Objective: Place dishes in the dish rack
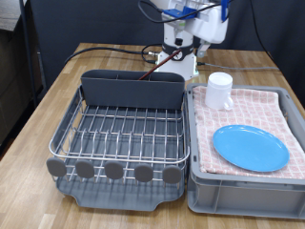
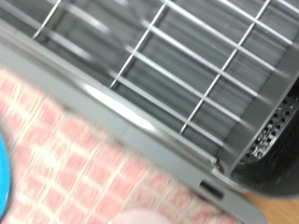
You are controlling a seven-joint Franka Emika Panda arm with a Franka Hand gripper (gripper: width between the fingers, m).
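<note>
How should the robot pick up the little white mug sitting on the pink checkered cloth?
Probably by the sides, coming straight down from above. The white mug stands upside down with its closed base to the top, so the fingers could go around the outside. It stands clear of the blue plate, on the pink checkered cloth, so nothing crowds it. Its handle is visible here.
</note>
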